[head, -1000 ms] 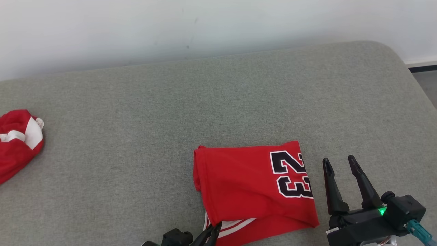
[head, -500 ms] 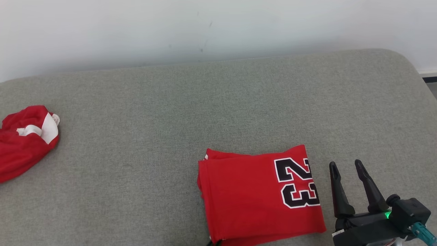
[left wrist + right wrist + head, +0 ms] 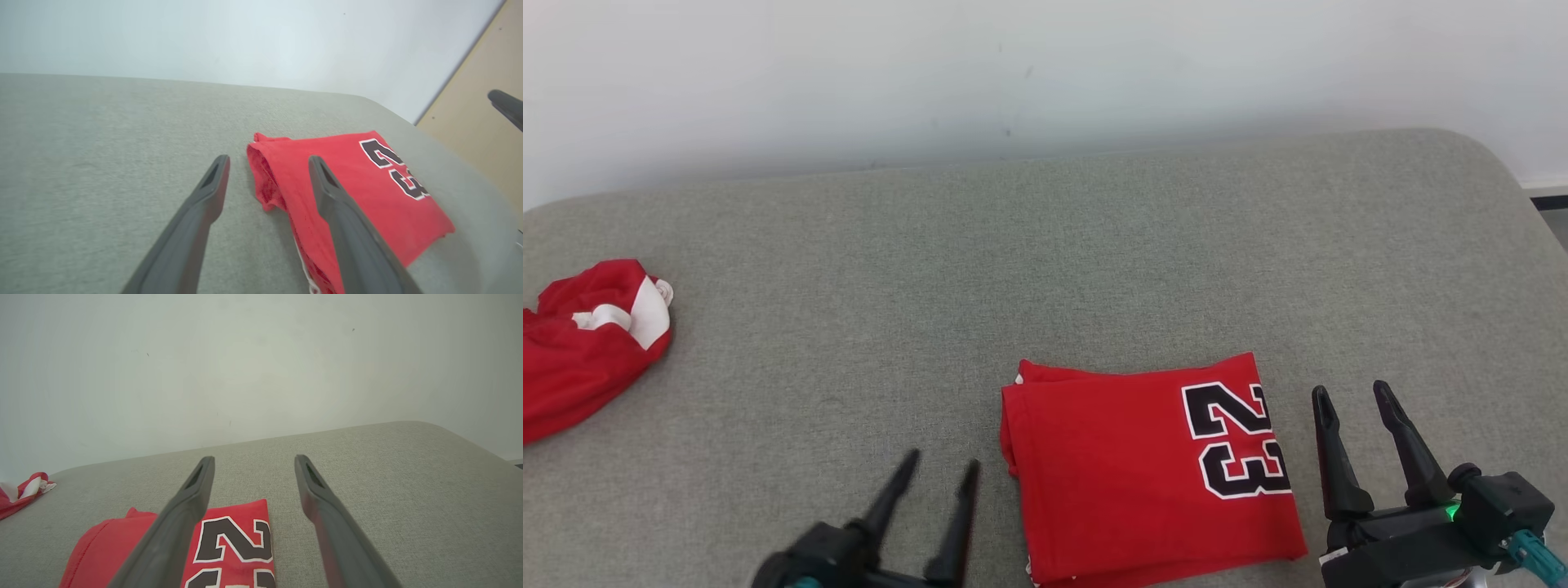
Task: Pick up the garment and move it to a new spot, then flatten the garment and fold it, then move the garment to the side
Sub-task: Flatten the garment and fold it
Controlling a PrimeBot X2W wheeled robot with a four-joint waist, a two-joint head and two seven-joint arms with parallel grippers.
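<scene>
The garment (image 3: 1152, 469) is a red jersey with a black "23", folded into a neat rectangle on the grey padded surface (image 3: 1045, 261) near its front edge. It also lies in the left wrist view (image 3: 351, 183) and the right wrist view (image 3: 229, 543). My left gripper (image 3: 941, 467) stands open just left of the garment's left edge, holding nothing; its fingers (image 3: 212, 192) hover above the surface with the folded edge just to their right. Right of the garment, my right gripper (image 3: 1349, 390) is open and empty beside the "23".
A second red and white garment (image 3: 588, 343) lies crumpled at the far left edge, also glimpsed in the right wrist view (image 3: 22, 492). A white wall (image 3: 1045, 73) backs the surface, whose rounded corner and a strip of floor (image 3: 1553, 220) show at the right.
The left gripper let go of the garment's front left corner, opened, and moved left and up, clear of the cloth. The garment now lies flatter. The camera shifted slightly.
</scene>
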